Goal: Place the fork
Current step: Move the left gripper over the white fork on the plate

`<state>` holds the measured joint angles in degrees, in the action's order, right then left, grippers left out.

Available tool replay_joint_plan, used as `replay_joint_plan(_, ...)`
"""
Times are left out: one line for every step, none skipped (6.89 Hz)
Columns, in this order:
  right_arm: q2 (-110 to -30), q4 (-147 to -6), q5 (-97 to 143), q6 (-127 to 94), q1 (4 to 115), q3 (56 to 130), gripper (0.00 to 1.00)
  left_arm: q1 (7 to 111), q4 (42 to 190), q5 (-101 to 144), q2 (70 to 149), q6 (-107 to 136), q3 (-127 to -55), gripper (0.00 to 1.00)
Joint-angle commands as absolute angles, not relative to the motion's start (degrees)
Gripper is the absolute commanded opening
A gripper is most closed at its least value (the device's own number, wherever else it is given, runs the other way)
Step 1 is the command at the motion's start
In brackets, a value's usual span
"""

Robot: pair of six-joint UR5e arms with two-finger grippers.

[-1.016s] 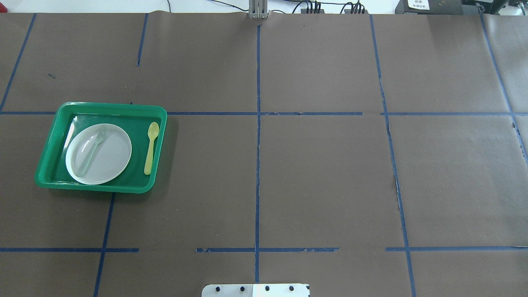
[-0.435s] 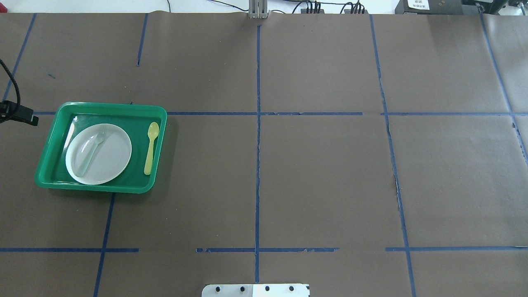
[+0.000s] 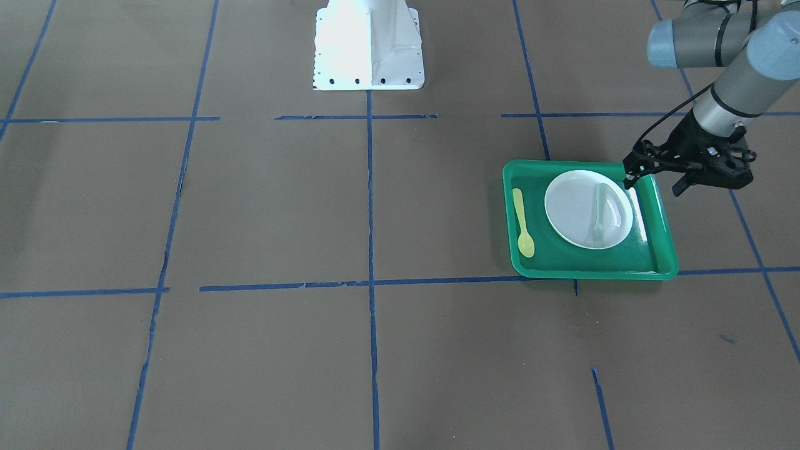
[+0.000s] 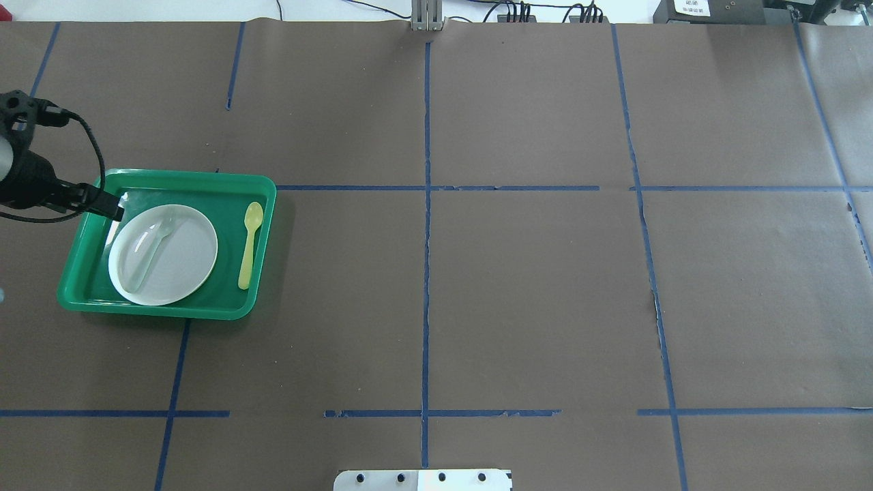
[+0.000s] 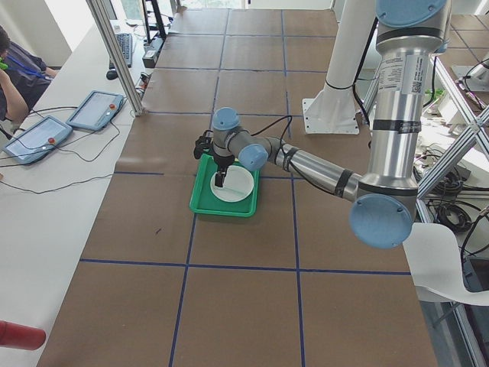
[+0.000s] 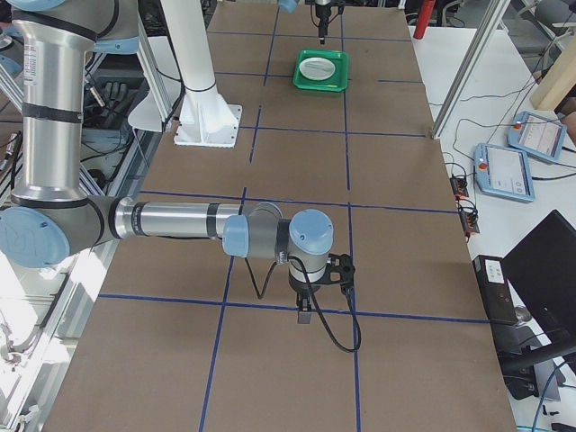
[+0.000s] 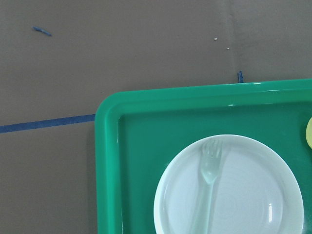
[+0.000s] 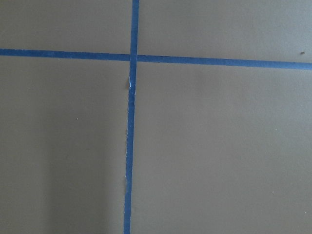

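The pale translucent fork (image 4: 153, 245) lies on a white plate (image 4: 184, 262) in a green tray (image 4: 191, 176), tines toward the far side. It also shows in the front view (image 3: 599, 215) and in the left wrist view (image 7: 207, 183). My left gripper (image 3: 653, 185) hovers over the tray's left rim, open and empty. One finger (image 4: 109, 206) is above the tray beside the plate. My right gripper (image 6: 306, 315) is far off over bare table; I cannot tell whether it is open or shut.
A yellow spoon (image 4: 249, 244) lies in the tray to the right of the plate. The robot's base (image 3: 369, 47) stands at the table's middle near edge. Blue tape lines (image 4: 426, 204) cross the brown table cover.
My left gripper came in from the left edge of the overhead view and moved right, from outside the tray to over its left rim. Fork, plate and spoon have not moved.
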<state>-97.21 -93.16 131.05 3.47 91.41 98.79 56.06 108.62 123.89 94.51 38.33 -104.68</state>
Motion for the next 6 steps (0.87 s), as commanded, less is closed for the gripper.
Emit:
replay_joint_plan(-97.21, -93.16, 131.04, 3.52, 91.41, 98.79, 1.00, 52.14, 109.07, 123.14, 99.04, 38.32, -98.11, 1.00)
replay_joint_plan(-97.21, -93.16, 131.04, 3.43, 91.41, 98.79, 1.00, 51.60, 110.81, 121.74, 98.97, 38.49, -97.04, 1.00)
replay_joint_plan(-97.21, -93.16, 131.04, 3.43, 91.41, 98.79, 1.00, 51.07, 111.18, 121.64, 99.05, 39.28, -95.81, 1.00)
replay_joint_plan(-97.21, -93.16, 131.04, 3.51, 91.41, 98.79, 1.00, 49.76, 111.27, 121.55, 99.05, 40.42, -95.28, 1.00)
replay_joint_plan(-97.21, -93.16, 131.04, 3.43, 91.41, 98.79, 1.00, 49.57, 112.31, 121.64, 99.23, 40.60, -93.79, 0.98)
replay_joint_plan(-97.21, -93.16, 131.04, 3.51, 91.41, 98.79, 1.00, 49.48, 116.50, 121.73, 99.23, 41.39, -91.26, 0.96)
